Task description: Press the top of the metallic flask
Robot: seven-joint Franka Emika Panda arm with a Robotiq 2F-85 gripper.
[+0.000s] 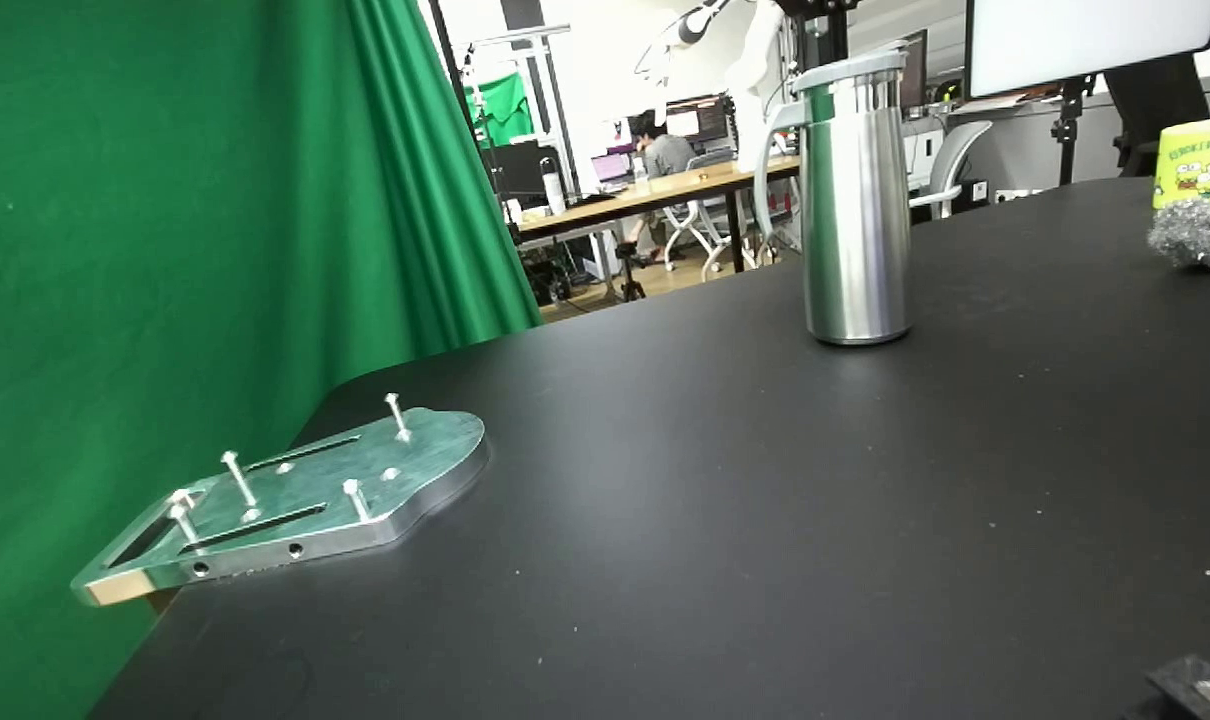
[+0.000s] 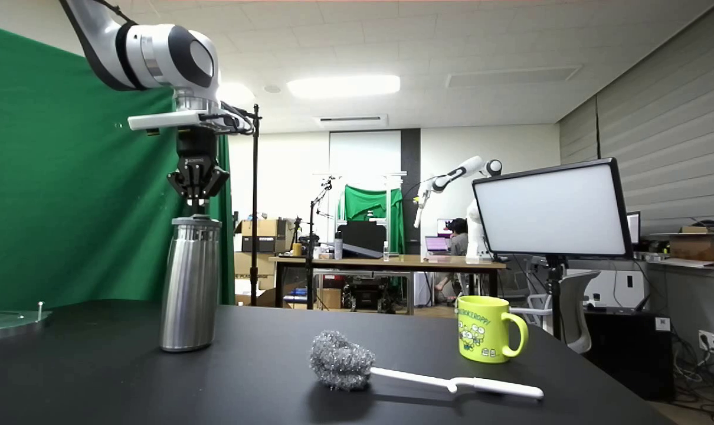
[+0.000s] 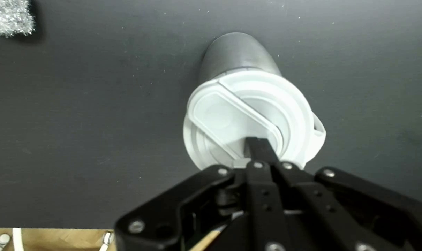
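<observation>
My claw (image 2: 197, 208) points straight down at the flask (image 2: 190, 286)

There stands the flask, upright on the black table (image 1: 765, 500), on the left of an exterior view, and I'm right over its pale grey lid (image 3: 242, 118). My fingers (image 3: 261, 150) are pressed together, nothing between them, nothing held. Are the tips on the lid or just above it? I can't tell. My arm (image 2: 150, 59) fills the upper left of that frame.

Now the wrist view: the lid takes the middle, a raised panel slanting across it from upper left, and my fingertips cover its lower part. The flask's handle (image 3: 315, 139) pokes out on the right.

In an exterior view the flask is right of centre, high in the frame, while a metal plate (image 1: 315, 480) with bolts (image 1: 241, 485) lies lower left and a green curtain (image 1: 165, 250) hangs on the left.

Lower right now, in an exterior view: a lime mug (image 2: 482, 330) stands upright, and a steel-wool scrubber (image 2: 342, 361) lies near it, well apart from the flask, white stick (image 2: 498, 387) to the right. A bright panel (image 2: 552, 209) glows above the mug.
</observation>
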